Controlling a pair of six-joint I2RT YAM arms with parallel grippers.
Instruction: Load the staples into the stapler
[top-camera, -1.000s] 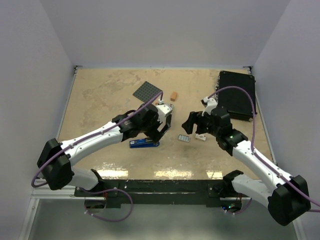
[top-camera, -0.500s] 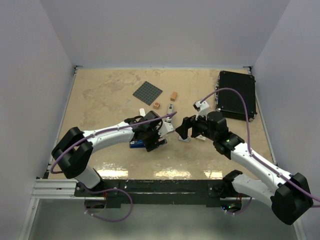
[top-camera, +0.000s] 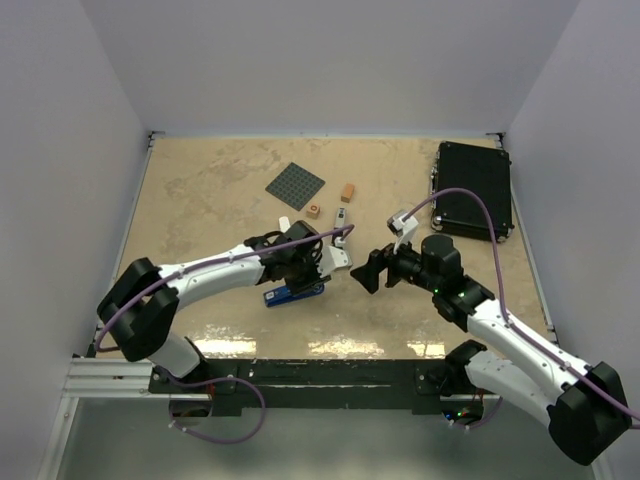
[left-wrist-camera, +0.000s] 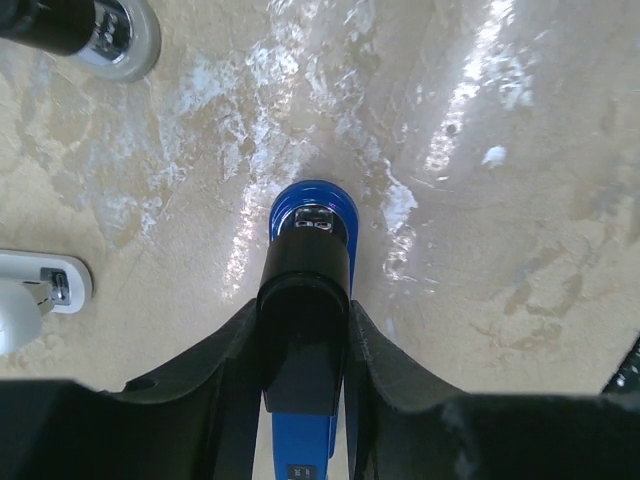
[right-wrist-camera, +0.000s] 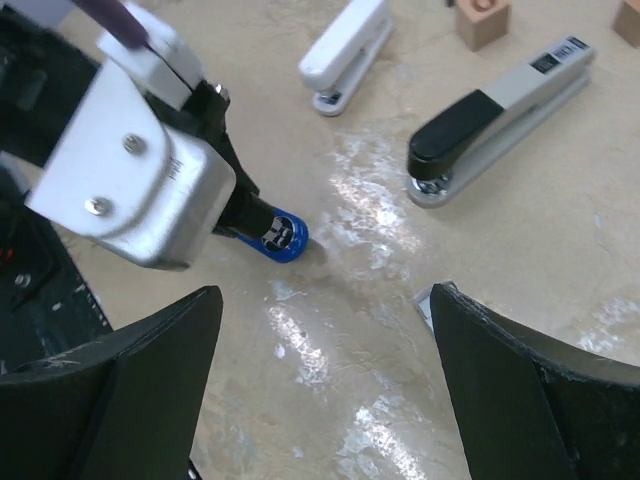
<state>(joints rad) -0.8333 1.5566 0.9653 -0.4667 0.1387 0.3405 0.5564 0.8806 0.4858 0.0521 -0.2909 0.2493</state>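
A blue stapler (top-camera: 283, 295) with a black top lies flat on the table. My left gripper (top-camera: 303, 278) is down over it. In the left wrist view both black fingers (left-wrist-camera: 372, 345) press the sides of the black top of the blue stapler (left-wrist-camera: 310, 225), so the left gripper (left-wrist-camera: 305, 318) is shut on it. My right gripper (top-camera: 368, 272) hovers just right of it, open, and covers the spot beneath. The right gripper (right-wrist-camera: 325, 300) shows only bare table between its fingers, with the stapler's blue nose (right-wrist-camera: 278, 236) ahead. A whitish corner (right-wrist-camera: 424, 298), perhaps the staples, peeks out beside the right finger.
A white stapler (right-wrist-camera: 348, 52) and a grey-and-black stapler (right-wrist-camera: 500, 110) lie beyond the right gripper, with orange blocks (right-wrist-camera: 482, 20) behind. At the back stand a dark grey plate (top-camera: 296, 185), an orange block (top-camera: 347, 191) and a black case (top-camera: 474, 190).
My left gripper has come down over the blue stapler and closed onto its sides. The right gripper has moved left and forward, now covering the spot where the small staple pieces lay.
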